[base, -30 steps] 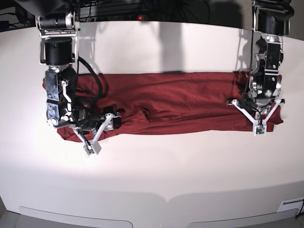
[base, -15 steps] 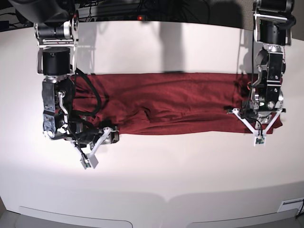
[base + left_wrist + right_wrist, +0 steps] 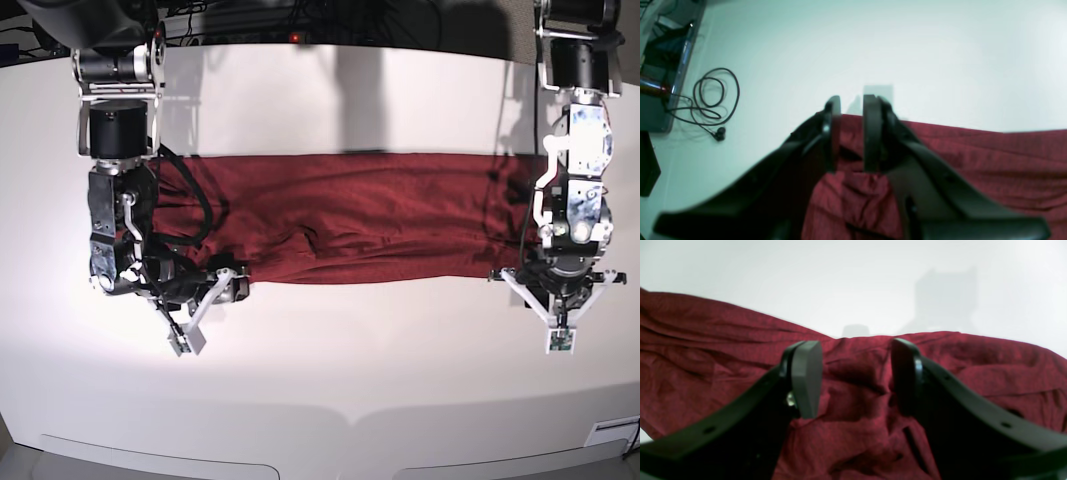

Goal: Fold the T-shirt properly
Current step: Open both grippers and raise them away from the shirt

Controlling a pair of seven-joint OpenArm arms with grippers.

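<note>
The left gripper (image 3: pixel 556 290) has come toward the table's near edge since a second ago, from over the shirt's end to just past its near hem, and the cloth's corner there has stayed on the table. The right gripper (image 3: pixel 200 290) has also shifted nearer, most of that within the first half second.

The T-shirt (image 3: pixel 370 215) lies as a long maroon band across the white table (image 3: pixel 330 380), its near hem much as before.

In the left wrist view the left gripper (image 3: pixel 850 133) has its jaws nearly together with nothing held between them. In the right wrist view the right gripper (image 3: pixel 857 376) has its jaws well apart, bunched cloth rising between them; whether it grips cannot be told.
</note>
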